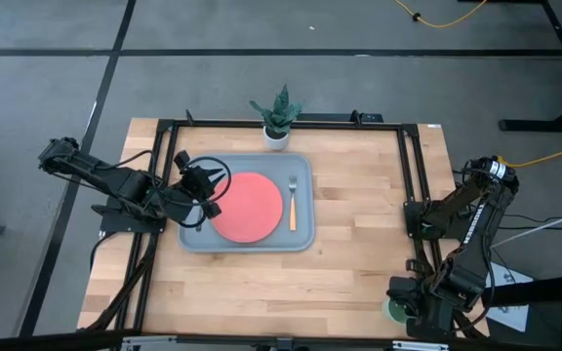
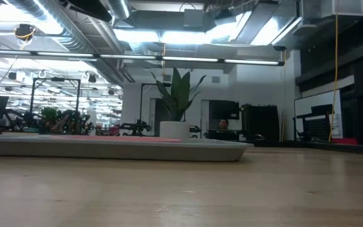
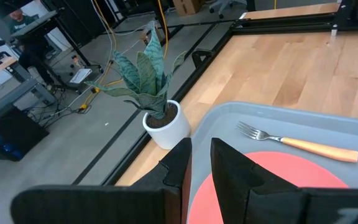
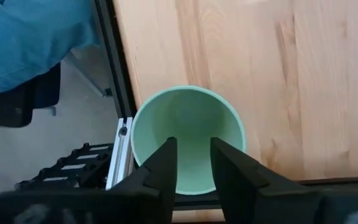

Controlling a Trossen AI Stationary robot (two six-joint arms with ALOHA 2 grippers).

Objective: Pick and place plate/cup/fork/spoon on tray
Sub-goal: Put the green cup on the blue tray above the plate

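Note:
The coral-red plate (image 1: 252, 207) lies in the blue-grey tray (image 1: 247, 242), and the orange-handled fork (image 1: 292, 205) lies on the tray to the plate's right. My left gripper (image 1: 206, 195) hovers over the tray's left part beside the plate (image 3: 278, 180). Its fingers (image 3: 201, 158) are open by a narrow gap with nothing between them. The mint-green cup (image 1: 395, 310) stands at the table's near right corner. My right gripper (image 4: 194, 168) is open just over the cup's mouth (image 4: 188, 130). The spoon is not in view. My right gripper points down at the cup, with both fingertips (image 4: 163, 165) over its opening near the rim. I cannot tell whether they touch the cup. The cup stands upright on the table's edge.
A white pot with a green plant (image 1: 277, 122) stands at the table's far edge behind the tray and also shows in the left wrist view (image 3: 160, 121). A black frame rail (image 4: 114, 93) runs along the table's edge beside the cup. Bare wood lies between tray and cup.

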